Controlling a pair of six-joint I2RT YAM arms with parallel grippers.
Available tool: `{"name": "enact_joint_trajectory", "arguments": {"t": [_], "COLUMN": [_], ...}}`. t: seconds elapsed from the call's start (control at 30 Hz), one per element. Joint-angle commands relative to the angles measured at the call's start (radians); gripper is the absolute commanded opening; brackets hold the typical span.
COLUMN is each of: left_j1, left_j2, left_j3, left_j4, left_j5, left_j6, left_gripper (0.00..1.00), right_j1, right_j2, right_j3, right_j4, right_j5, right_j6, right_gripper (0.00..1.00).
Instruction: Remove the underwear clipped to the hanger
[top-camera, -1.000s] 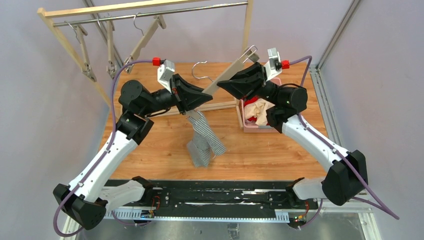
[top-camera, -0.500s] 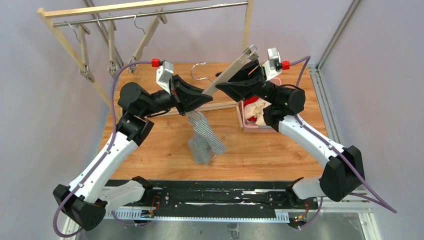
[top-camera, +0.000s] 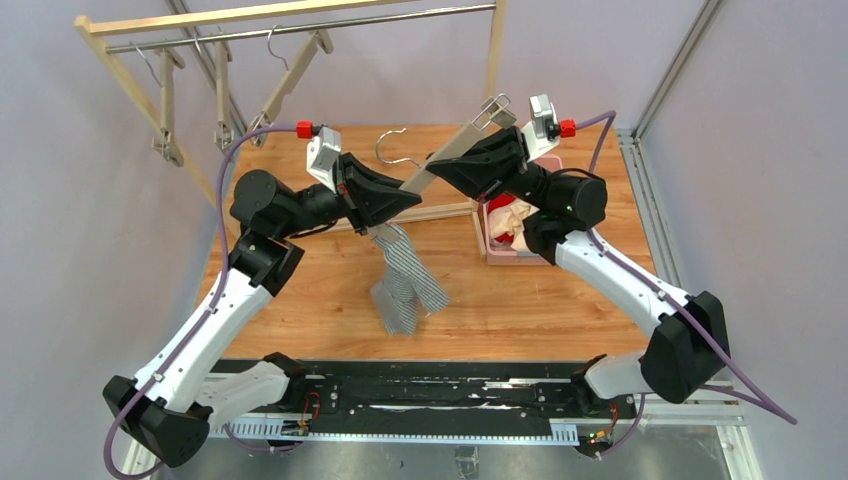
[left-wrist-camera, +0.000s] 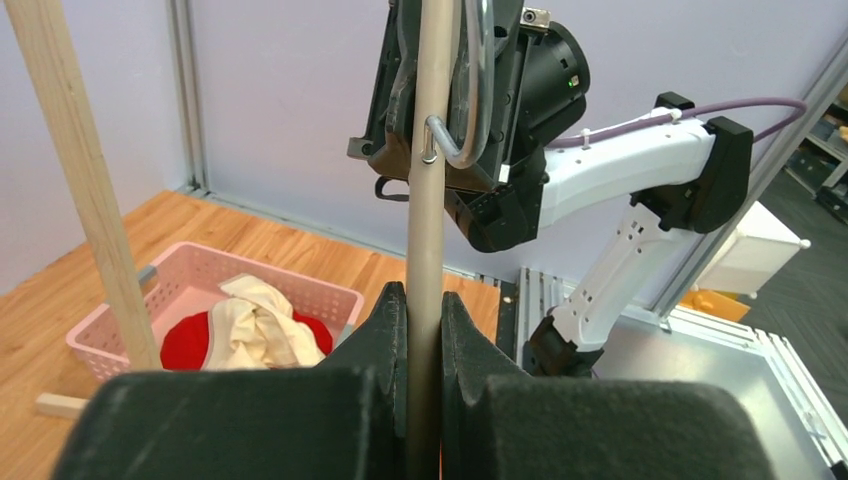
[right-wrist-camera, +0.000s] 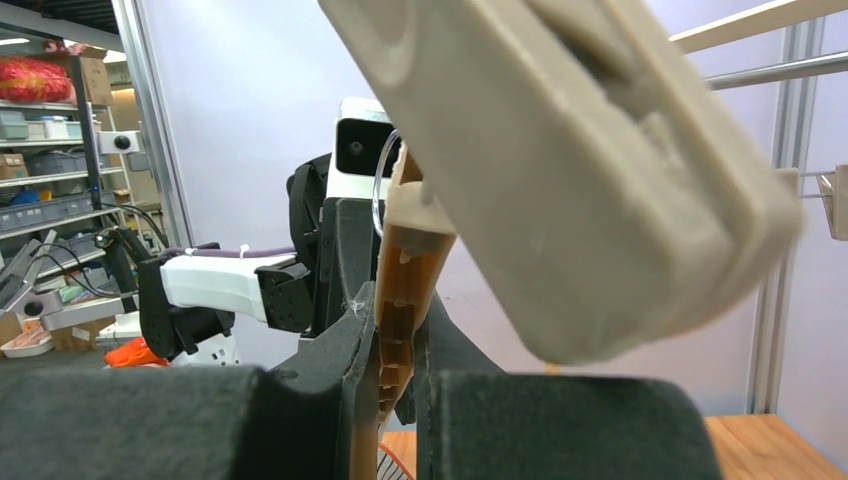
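Note:
A beige clip hanger (top-camera: 455, 150) is held tilted above the table between both arms. My left gripper (top-camera: 408, 197) is shut on its lower end, the bar (left-wrist-camera: 430, 180) pinched between the jaws (left-wrist-camera: 423, 300). My right gripper (top-camera: 443, 172) is shut on the hanger further up (right-wrist-camera: 398, 320), and the hanger's end clip (right-wrist-camera: 570, 150) looms close to that camera. Grey-and-white striped underwear (top-camera: 405, 280) hangs from the hanger's lower end, its hem above the table. Red underwear (left-wrist-camera: 185, 340) and cream underwear (left-wrist-camera: 260, 325) lie in the pink basket (top-camera: 515, 259).
A wooden rack (top-camera: 290, 20) with a metal rail stands at the back left, with several empty clip hangers (top-camera: 220, 100) on it. One rack post (left-wrist-camera: 80, 170) rises close to the left wrist. An aluminium frame (top-camera: 640, 200) borders the table's right side.
The right jaws opened wider for a moment and have closed on the hanger. Both grippers and the hanger have drifted slightly left. The striped underwear still hangs.

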Motion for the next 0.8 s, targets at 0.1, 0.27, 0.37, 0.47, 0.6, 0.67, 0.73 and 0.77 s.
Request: {"name": "enact_joint_trajectory", "arguments": {"t": [0.1,0.27,0.37,0.47,0.6,0.67,0.73,0.77], "left_j1": [-0.011,-0.011,-0.011,-0.012,-0.011,-0.011,-0.011,-0.011], "left_j2": [0.001,-0.016,-0.039,-0.061,-0.076,-0.080,-0.083,-0.082], "left_j3": [-0.024,0.026,0.028,0.019,0.015,0.012,0.008,0.007], "left_j4": [-0.050,-0.298,-0.383,-0.385,-0.381,-0.387,-0.392,-0.394], "left_j5": [-0.007,-0.119,-0.189,-0.193,-0.158,-0.145,-0.134,-0.125], "left_j6": [-0.006,0.176,0.254,0.267,0.263,0.265,0.269,0.273], "left_gripper": [0.27,0.49,0.53,0.56,0.56,0.52,0.41,0.30], "right_j1": [0.052,0.053,0.053,0.052,0.054,0.054,0.055,0.055], "right_j2": [-0.095,-0.164,-0.198,-0.220,-0.235,-0.238,-0.239,-0.237], "right_j3": [-0.003,-0.022,-0.024,-0.035,-0.049,-0.050,-0.051,-0.051], "right_j4": [-0.135,-0.165,-0.187,-0.204,-0.227,-0.230,-0.235,-0.236], "right_j5": [0.038,0.032,0.028,0.028,0.041,0.045,0.048,0.050], "right_j6": [-0.207,-0.227,-0.235,-0.248,-0.271,-0.276,-0.280,-0.279], "right_gripper": [0.01,0.01,0.01,0.01,0.01,0.01,0.01,0.01]}}
